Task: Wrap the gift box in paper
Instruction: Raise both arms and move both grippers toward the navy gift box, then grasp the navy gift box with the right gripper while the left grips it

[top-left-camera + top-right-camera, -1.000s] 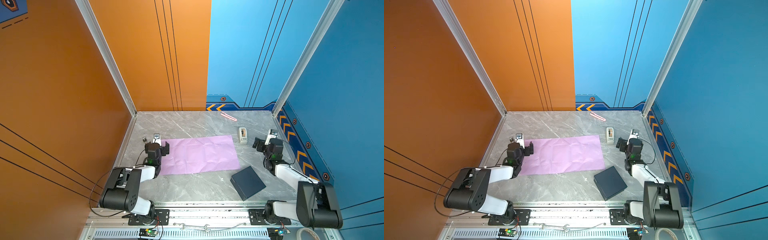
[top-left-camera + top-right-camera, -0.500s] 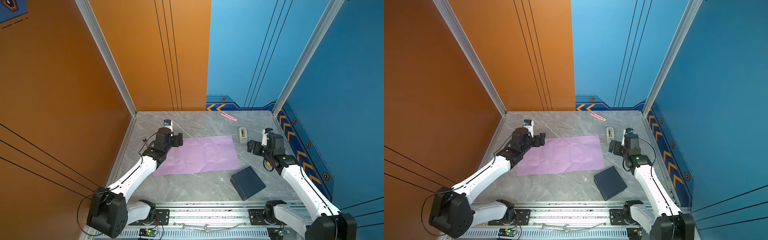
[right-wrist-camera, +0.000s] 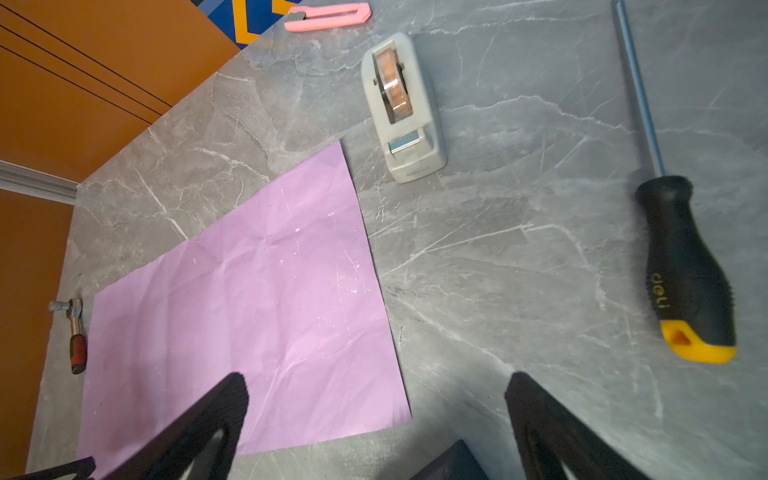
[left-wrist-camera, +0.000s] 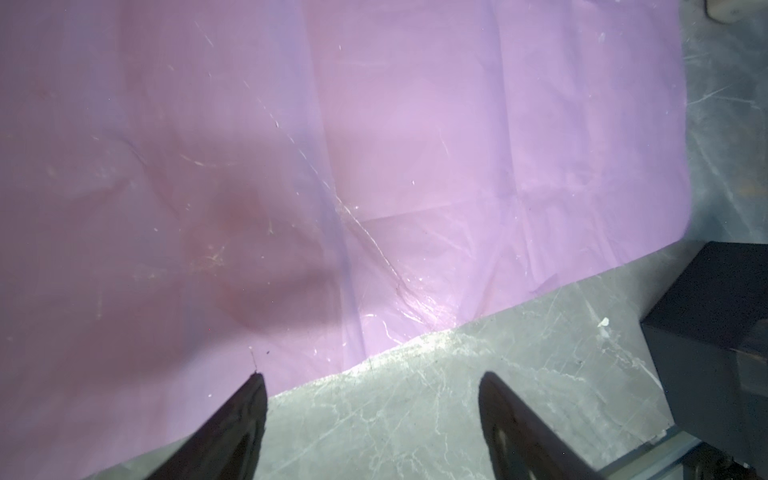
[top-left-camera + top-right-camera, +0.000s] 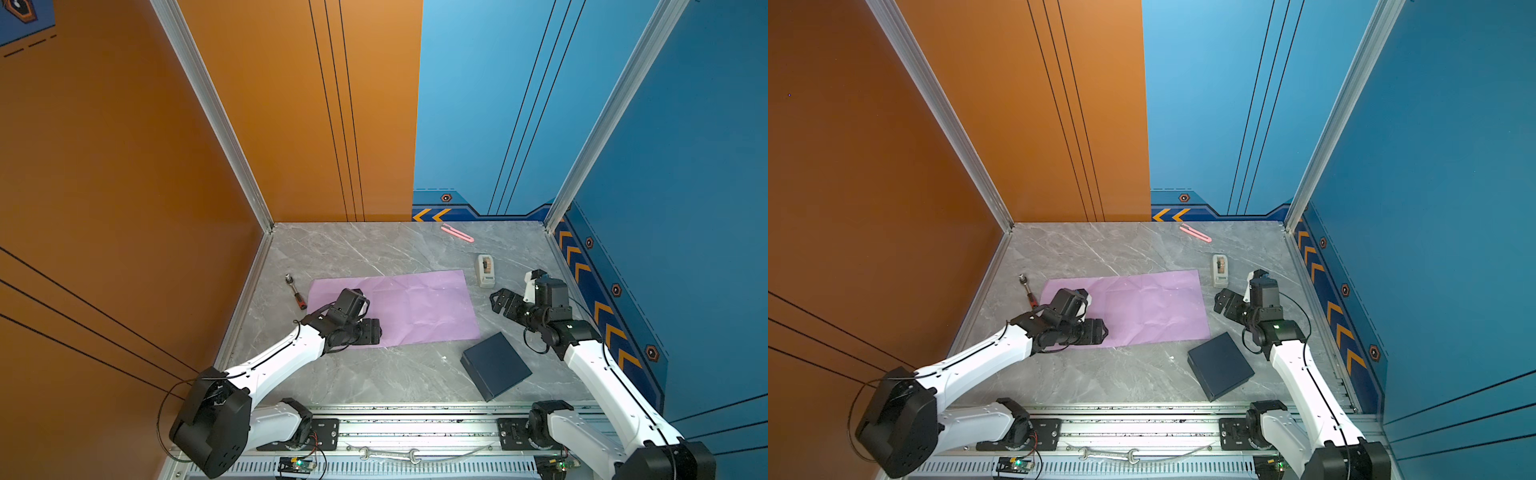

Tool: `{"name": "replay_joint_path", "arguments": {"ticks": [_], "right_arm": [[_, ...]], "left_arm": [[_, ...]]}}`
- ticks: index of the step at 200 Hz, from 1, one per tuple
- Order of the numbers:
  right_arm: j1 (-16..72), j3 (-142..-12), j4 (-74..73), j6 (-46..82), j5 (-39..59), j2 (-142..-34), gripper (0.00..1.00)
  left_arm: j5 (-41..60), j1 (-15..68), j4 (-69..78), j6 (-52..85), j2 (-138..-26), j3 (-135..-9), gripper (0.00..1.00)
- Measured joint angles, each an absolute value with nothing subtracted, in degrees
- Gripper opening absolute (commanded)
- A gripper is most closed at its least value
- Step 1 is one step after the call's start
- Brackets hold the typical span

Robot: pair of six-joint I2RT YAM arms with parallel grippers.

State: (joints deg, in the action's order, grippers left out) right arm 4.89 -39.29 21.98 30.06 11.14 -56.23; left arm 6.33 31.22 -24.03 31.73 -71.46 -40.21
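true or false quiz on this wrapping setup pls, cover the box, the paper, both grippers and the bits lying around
1. The box sits on the paper. False: it lies on the bare table, beside the paper's near right corner.
2. The paper lies flat, purple side up. True.
3. The right gripper holds the tape dispenser. False: its jaws are open and empty, and the dispenser stands on the table.
4. The left gripper is open above the paper's near edge. True.
5. The pink cutter lies on the paper. False: it lies on the table near the back wall.
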Motion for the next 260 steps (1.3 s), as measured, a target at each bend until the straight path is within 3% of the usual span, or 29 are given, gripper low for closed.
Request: {"name": "replay_joint_path", "arguments": {"ticks": [75,196,260], "right_arm": [[4.9,-39.3,21.9,31.6,13.6,-57.7,1.0],[4.9,-39.4,22.2,31.8,14.8,-57.8,1.0],[2.8,-43.5,31.8,34.6,11.7,-56.5,1.0]], "left_arm": [[9.3,34.6,-23.6,34.0,-77.6,-38.4,0.81],[9.0,33.2,-17.7,33.9,-81.3,-39.0,0.82],[9.6,33.5,-19.6,33.5,-80.8,-42.2,0.81]]}}
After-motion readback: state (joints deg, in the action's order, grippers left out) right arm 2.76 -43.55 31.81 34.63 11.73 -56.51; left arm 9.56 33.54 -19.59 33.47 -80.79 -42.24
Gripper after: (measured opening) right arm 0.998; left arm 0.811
